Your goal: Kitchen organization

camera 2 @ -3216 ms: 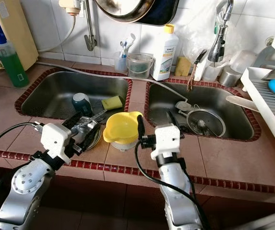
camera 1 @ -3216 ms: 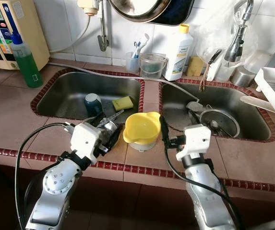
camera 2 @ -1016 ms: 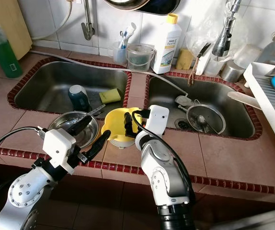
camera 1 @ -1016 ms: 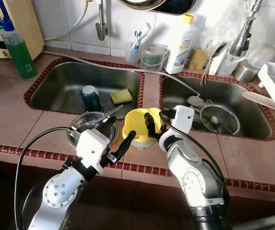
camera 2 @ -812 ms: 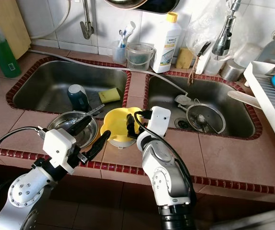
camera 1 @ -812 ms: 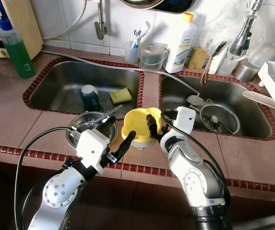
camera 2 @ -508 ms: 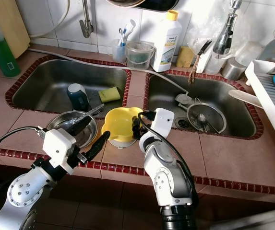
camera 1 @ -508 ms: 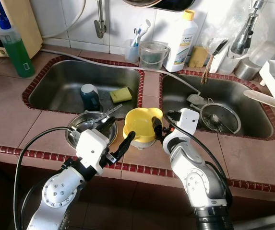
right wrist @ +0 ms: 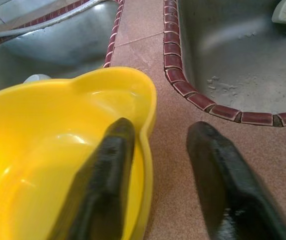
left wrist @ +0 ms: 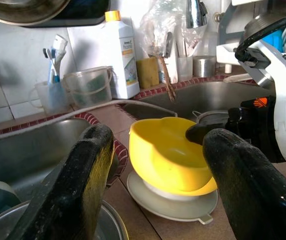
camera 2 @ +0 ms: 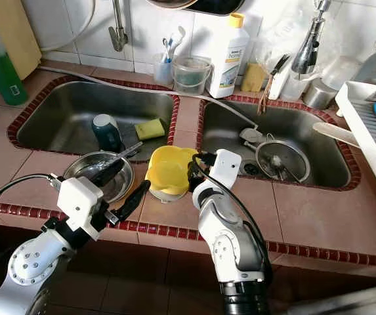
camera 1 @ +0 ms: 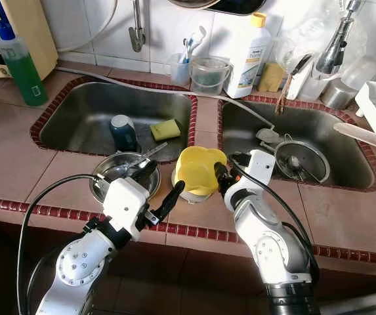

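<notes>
On the tiled strip between the two sinks, my right gripper [right wrist: 155, 165] straddles the rim of the yellow bowl [camera 1: 199, 169], one finger inside and one outside; the jaws are only narrowly parted around the wall and I cannot tell whether they actually pinch it. The bowl sits tilted on a white lid [left wrist: 175, 200] near the counter's front edge. My left gripper [left wrist: 157, 185] hovers wide open and holds nothing, facing the bowl from just beside the steel dish [camera 1: 117, 172]. The risks, as I judge them: a thin rim hold could let the bowl swing or slip if I lift fast, and the lid beneath may come up with it and then drop. The raised red tile border [right wrist: 182, 82] of the right sink [camera 1: 345, 167] lies close beside the outer finger, so a sideways drag could catch there. The left sink [camera 1: 83, 125], with a dark cup [camera 1: 123, 132] and a sponge [camera 1: 165, 129], opens just behind the bowl; a push backward would tip it in. Forward, the counter edge is near. Open room is mostly straight up; the bare counter to the right of my arm is the clearest landing spot.
</notes>
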